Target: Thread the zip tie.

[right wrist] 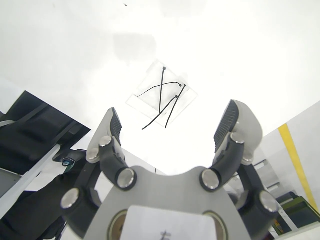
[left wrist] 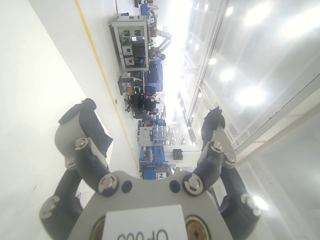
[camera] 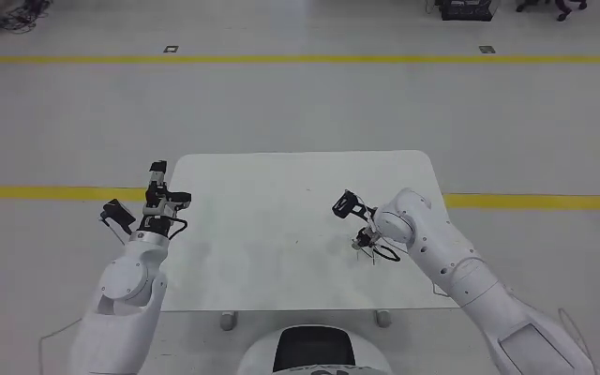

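Several black zip ties lie crossed on a small clear sheet on the white table. My right gripper hangs above them, open, with nothing between its ribbed pads; the ties sit just beyond the fingertips. From above, the right gripper is over the table's right part, pointing down. My left gripper is held at the table's left edge, off the surface, aimed out towards the room. The left gripper is open and empty.
The white table has bare surface across its middle and left. Its near edge runs well behind the right gripper. Yellow floor lines cross the grey floor beyond and beside the table.
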